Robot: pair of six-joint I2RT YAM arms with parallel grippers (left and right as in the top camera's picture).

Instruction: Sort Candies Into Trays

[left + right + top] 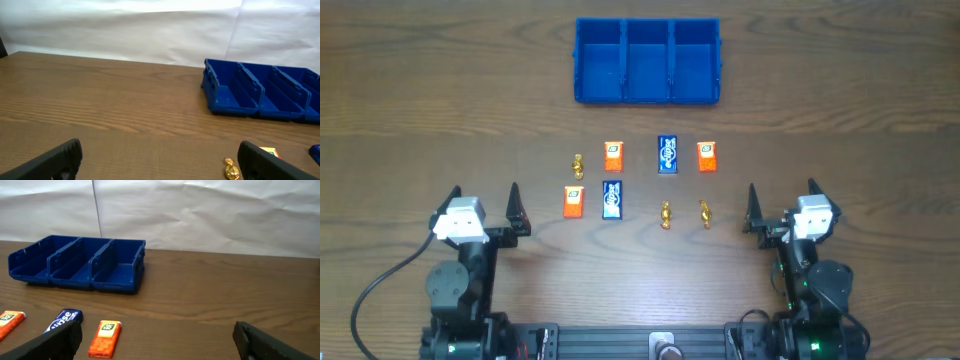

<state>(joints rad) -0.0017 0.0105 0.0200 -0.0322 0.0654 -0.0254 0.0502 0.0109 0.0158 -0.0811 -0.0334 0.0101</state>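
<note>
A blue tray (648, 96) with three compartments stands at the far middle of the table. Nearer lie three orange candy boxes (614, 155), two blue candy boxes (667, 154) and three gold-wrapped candies (578, 165) in two loose rows. My left gripper (486, 205) is open at the near left, apart from the candies. At the near right my right gripper (783, 203) is open too, with nothing in it. The left wrist view has the tray (235, 107) and a gold candy (231, 170) beyond its own gripper (160, 167). In the right wrist view, past the gripper (160, 347), an orange box (105, 338), a blue box (63, 320) and the tray (115, 286) lie ahead.
Bare wooden tabletop (440, 110) spreads left and right of the tray and candies. A white backdrop (200, 215) rises behind the table's far edge. A black cable (375, 290) loops beside the left arm's base.
</note>
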